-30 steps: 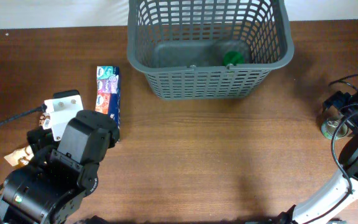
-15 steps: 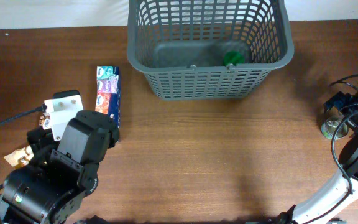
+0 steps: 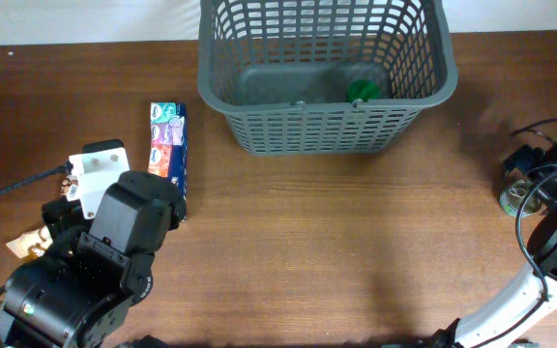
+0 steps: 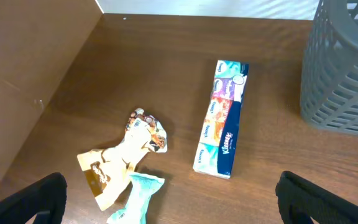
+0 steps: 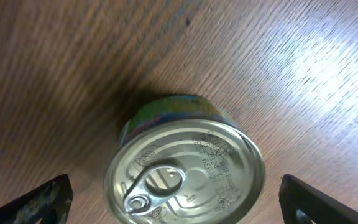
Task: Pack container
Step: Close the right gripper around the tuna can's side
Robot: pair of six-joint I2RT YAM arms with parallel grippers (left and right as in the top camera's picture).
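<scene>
Step in hand, as judged: pick-up of the small round metal tin can with ring-pull lid [image 5: 185, 162], which stands upright on the brown wooden table [image 3: 337, 251] near its right edge. The container, a large dark grey lattice-sided plastic basket [image 3: 322, 126], is seated at the far centre of the table, well apart from the can. A small green-lidded jar [image 3: 362, 89] is seen inside it, towards the right end.

Right gripper [image 5: 178, 202]: fingers are spread wide, one on each side of the can and apart from it; nothing is held. The can is seen about on the midline. For a sound grip, the claw should be centred over the can and lowered until the pads are below the rim. Only then should it be closed on the side wall, not the lid.

Left gripper [image 4: 166, 199]: spread wide, nothing held, above a long multicoloured tissue pack [image 4: 222, 118] and crumpled wrappers [image 4: 123, 162]
</scene>
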